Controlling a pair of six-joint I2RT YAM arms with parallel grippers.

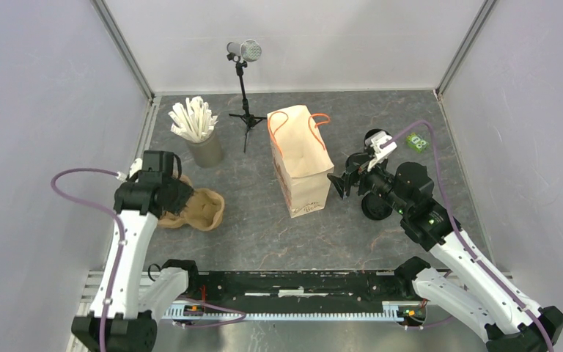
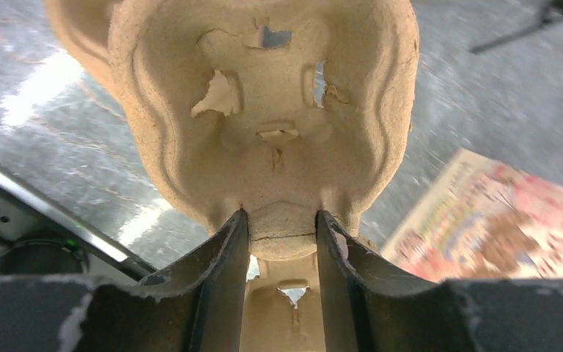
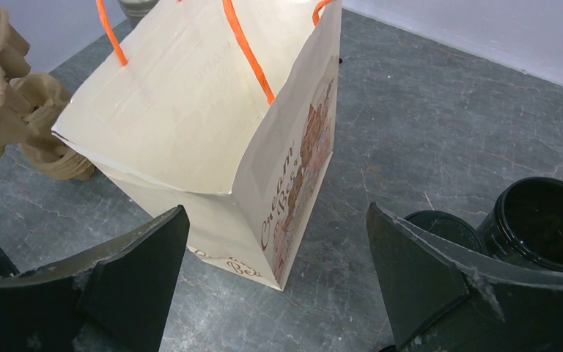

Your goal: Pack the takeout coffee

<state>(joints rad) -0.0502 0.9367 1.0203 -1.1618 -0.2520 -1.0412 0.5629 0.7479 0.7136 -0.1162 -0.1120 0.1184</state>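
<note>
The takeout coffee cup (image 3: 546,224) is black, open and uncovered, and stands on the table at the right of the right wrist view. Its round black lid (image 3: 443,227) lies beside it, partly behind my right finger. The brown paper bag (image 1: 300,158) with orange handles stands upright mid-table and also shows in the right wrist view (image 3: 190,103). My right gripper (image 1: 344,180) (image 3: 276,207) is open and empty, close to the bag's right side. My left gripper (image 1: 178,196) (image 2: 282,216) is shut on the middle ridge of a brown pulp cup carrier (image 1: 204,209) (image 2: 264,110), left of the bag.
A grey cup of white sticks (image 1: 198,136) stands at the back left. A microphone on a small tripod (image 1: 244,51) stands behind the bag. A small green object (image 1: 416,141) lies at the back right. Grey walls close in the table on three sides.
</note>
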